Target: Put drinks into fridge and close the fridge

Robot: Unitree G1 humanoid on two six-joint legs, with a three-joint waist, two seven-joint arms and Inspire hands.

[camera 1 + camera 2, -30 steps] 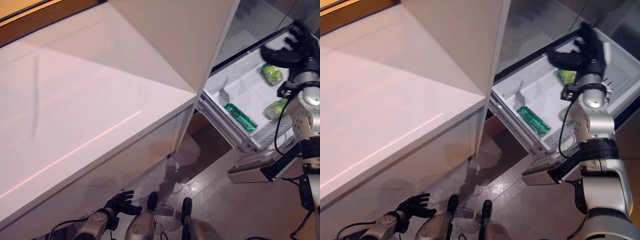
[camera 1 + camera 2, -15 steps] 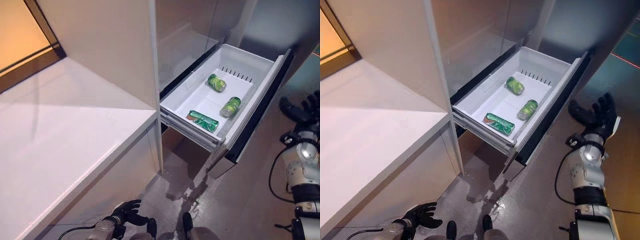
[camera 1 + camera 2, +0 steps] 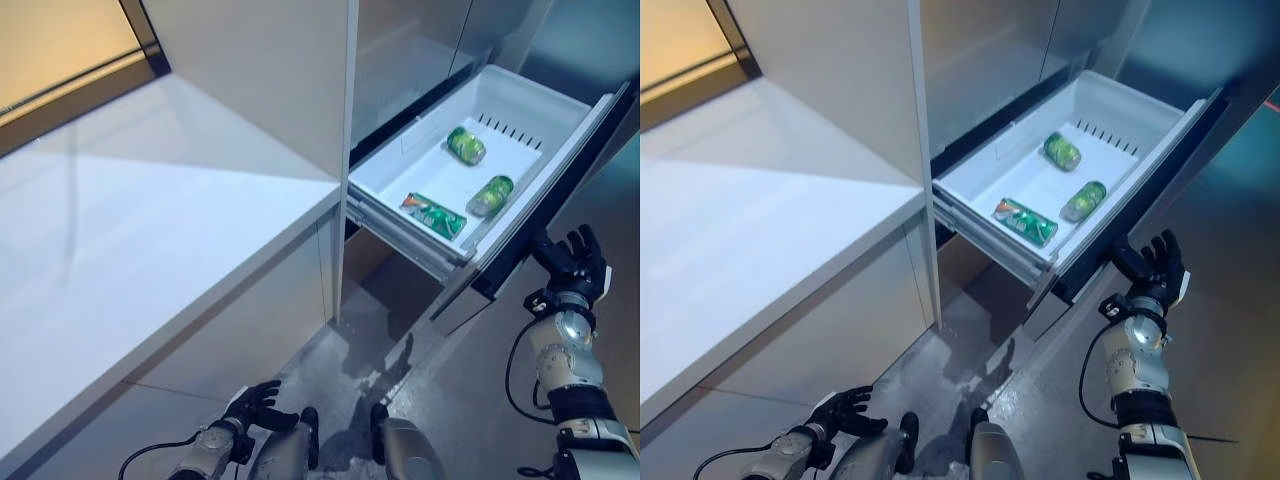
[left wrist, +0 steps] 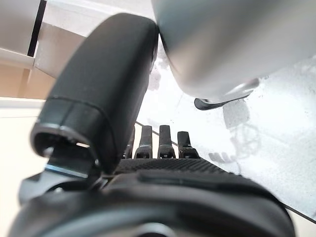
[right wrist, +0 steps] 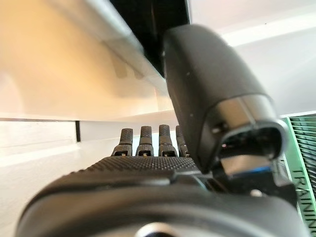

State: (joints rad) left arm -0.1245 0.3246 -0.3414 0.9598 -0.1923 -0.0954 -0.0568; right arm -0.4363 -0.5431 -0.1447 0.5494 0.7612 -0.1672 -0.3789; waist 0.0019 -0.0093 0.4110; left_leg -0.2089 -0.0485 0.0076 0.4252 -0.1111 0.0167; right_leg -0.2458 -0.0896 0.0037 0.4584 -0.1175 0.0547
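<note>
Count: three drinks in one open fridge drawer

The fridge drawer (image 3: 560, 130) holds three drinks: one green can (image 3: 465, 145) toward the drawer's back, a second green can (image 3: 489, 196) nearer its front panel, and a third green can (image 3: 433, 215) at the drawer's near side. One white counter (image 3: 150, 230) stands beside the drawer. Two robot hands show, both empty.

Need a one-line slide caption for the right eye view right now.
Open fridge drawer holding three green drinks, right hand open by its front, left hand idle low.
</note>
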